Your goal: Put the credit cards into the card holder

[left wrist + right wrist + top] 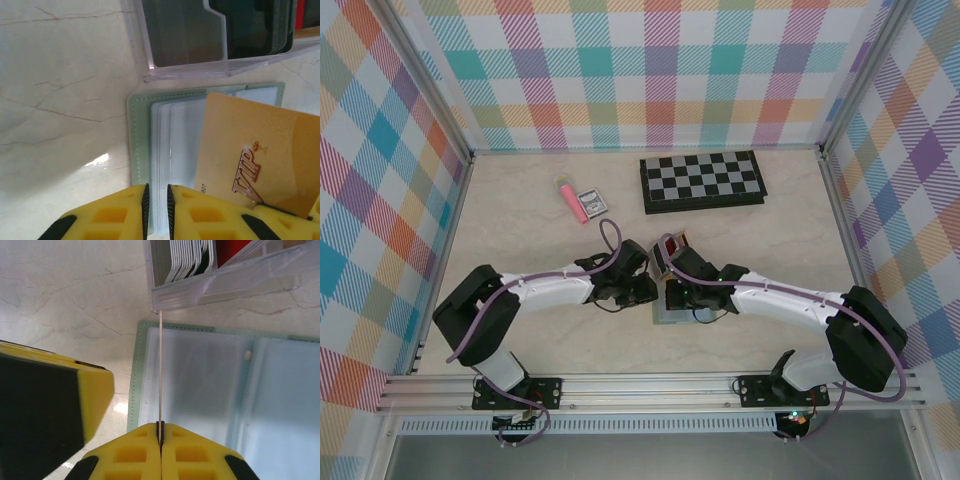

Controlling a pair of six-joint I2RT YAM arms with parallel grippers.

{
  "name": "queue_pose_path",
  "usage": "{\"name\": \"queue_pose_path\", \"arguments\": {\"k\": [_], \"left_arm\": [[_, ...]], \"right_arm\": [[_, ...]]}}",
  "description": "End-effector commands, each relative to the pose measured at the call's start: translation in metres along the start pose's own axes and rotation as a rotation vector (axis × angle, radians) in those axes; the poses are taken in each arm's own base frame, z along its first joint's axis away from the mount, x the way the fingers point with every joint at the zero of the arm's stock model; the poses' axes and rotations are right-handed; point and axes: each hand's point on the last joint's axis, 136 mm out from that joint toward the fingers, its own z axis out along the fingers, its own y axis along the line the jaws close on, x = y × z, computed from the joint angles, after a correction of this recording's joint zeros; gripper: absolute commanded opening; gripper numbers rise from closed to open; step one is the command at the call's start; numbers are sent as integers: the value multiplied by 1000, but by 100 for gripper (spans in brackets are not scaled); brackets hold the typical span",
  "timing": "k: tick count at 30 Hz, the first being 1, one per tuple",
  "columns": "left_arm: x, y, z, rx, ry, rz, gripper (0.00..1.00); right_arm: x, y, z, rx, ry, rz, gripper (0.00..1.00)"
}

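Holder [140, 145]: open flat, gold card [260, 150] angled over clear pockets.
Rack [190, 74]: dark cards [250, 25] upright.
Right gripper [160, 440]: clamped on gold card's edge.
Left gripper [156, 210]: narrow gap; grip unclear.

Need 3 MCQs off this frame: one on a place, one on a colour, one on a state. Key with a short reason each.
1. Where does the chessboard lie?
A. at the table's far side, right of the pink marker
B. between the two arm bases
C. against the left wall

2. What colour is the VIP card?
A. dark blue
B. gold
C. red

3. How does the right gripper stand?
A. wide open and empty
B. shut on the pink marker
C. shut on the VIP card

Key:
1 A: the top view has it at the far side, with the marker to its left.
2 B: the left wrist view shows a gold face with the lettering.
3 C: the right wrist view shows the fingers pressed together with the card's thin edge between them.
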Motion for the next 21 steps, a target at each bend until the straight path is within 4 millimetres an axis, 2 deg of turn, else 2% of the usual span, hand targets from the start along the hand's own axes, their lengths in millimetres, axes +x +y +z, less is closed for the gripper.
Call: {"name": "queue_pose_path", "arguments": {"k": [1,6,14,21], "left_arm": [[-1,2,10,32,16,-47,12],[0,11,20,14,23,-92,0],[6,27,32,-17,38,-130,0],[13,43,39,-71,55,-137,0]], "right_arm": [[-4,13,1,-55,-16,32,7],[-3,15,2,-66,-21,51,6],[5,8,9,-12,-8,44,6],[11,-8,14,81,-6,26,6]]}}
